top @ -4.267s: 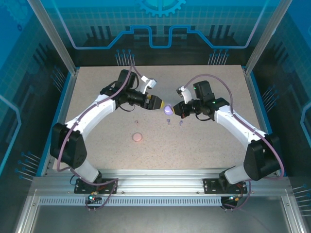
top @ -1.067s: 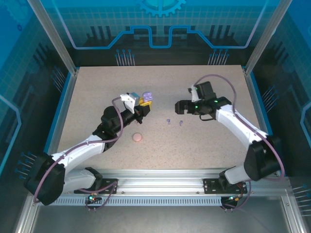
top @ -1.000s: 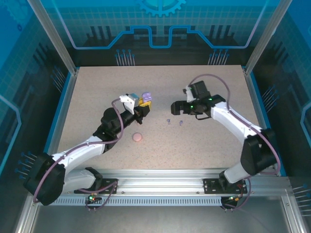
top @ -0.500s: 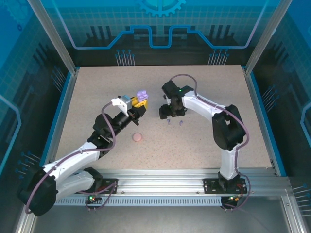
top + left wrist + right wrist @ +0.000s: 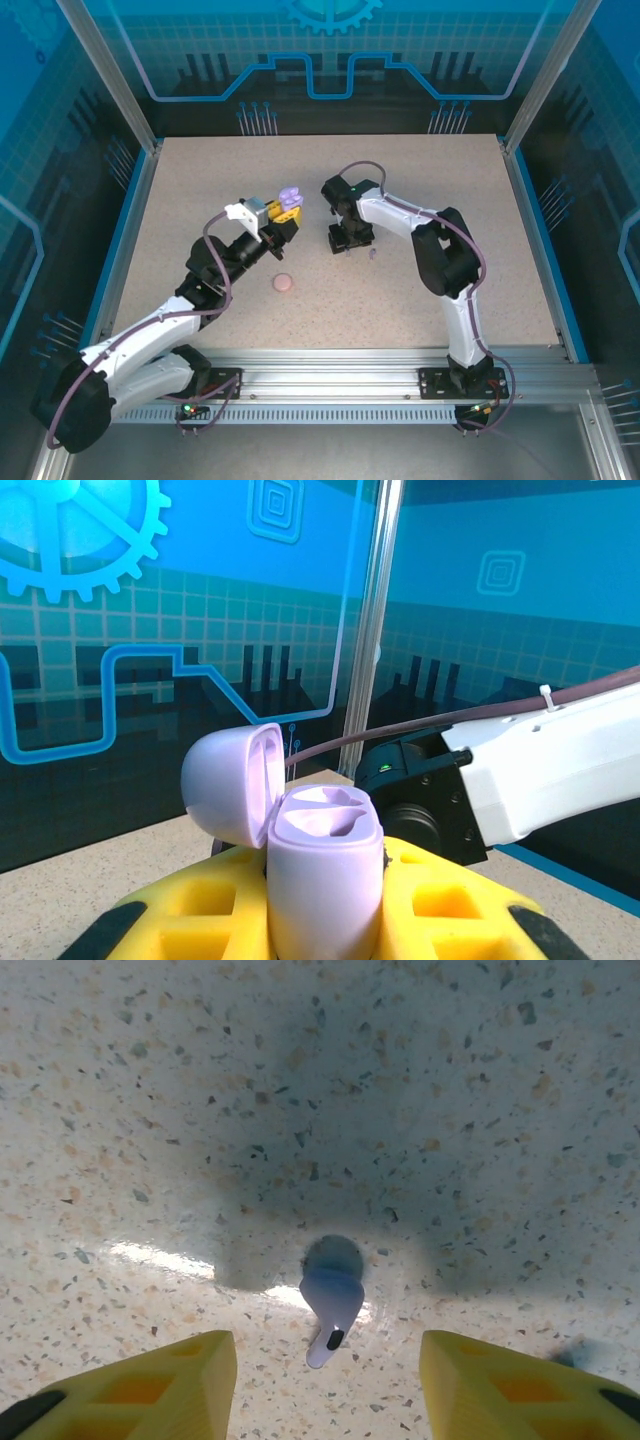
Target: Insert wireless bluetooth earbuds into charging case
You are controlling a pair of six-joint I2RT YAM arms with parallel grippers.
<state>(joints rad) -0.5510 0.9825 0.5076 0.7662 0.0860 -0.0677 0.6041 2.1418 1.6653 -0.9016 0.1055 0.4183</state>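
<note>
Seen from the top external camera, the left arm reaches from the near left corner toward the middle of the speckled table (image 5: 200,180). Its left hand (image 5: 283,210) is raised and closed tightly on a purple charging case (image 5: 290,194), which is open. The right arm bends across to the centre, and the right hand (image 5: 340,242) points down at the table, just right of the left hand and apart from it. A small purple earbud (image 5: 372,255) lies on the table just beside the right hand, on its right. A round pink case (image 5: 283,283) lies closed on the table, nearer the arm bases than the left hand.

In the left wrist view, the purple charging case (image 5: 325,880) stands upright, pinched between the yellow fingers (image 5: 450,905). Its lid (image 5: 225,785) is hinged back to the left. The two moulded wells in its top face look empty. Behind it are the white link and black joint of the right arm (image 5: 520,770).

The right wrist view looks straight down at the table (image 5: 150,1110). A pale purple earbud (image 5: 330,1305) lies there with its stem toward the camera. The right hand (image 5: 325,1375) has its yellow fingers (image 5: 150,1385) spread on either side of this earbud. Neither finger touches it, so the hand is open and holds nothing.
</note>
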